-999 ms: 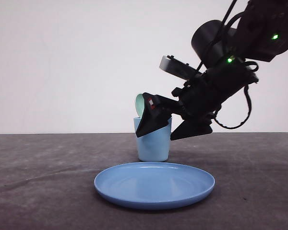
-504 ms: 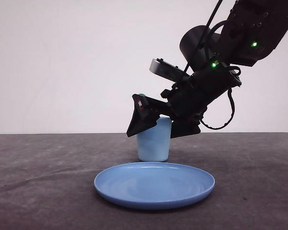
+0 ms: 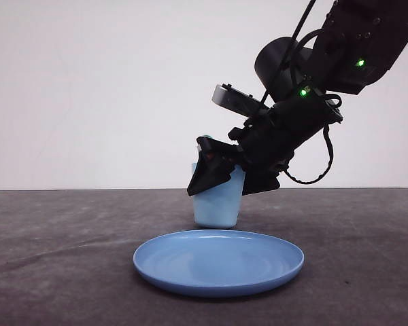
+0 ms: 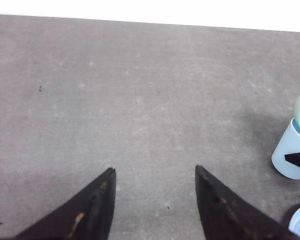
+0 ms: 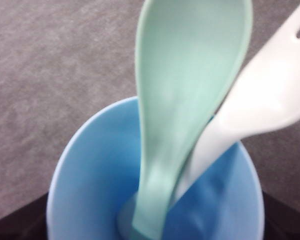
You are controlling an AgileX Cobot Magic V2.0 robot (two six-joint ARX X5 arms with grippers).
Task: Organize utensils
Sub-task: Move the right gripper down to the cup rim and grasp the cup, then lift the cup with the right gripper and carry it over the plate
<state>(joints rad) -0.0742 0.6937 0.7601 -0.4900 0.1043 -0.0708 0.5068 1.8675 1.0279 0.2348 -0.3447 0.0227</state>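
Spoon and fork standing handles-down in cup. Right gripper straddling the rim, spread or gripping: cannot tell. Could tip cup on withdrawal. Left gripper spread, empty.

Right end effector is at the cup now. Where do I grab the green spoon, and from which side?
Take the spoon by the neck just below its oval bowl, coming from above. It stands handle-down in the cup, bowl up past the rim. The fork leans against it on one side, so close on the spoon's front and back faces, clear of the fork.
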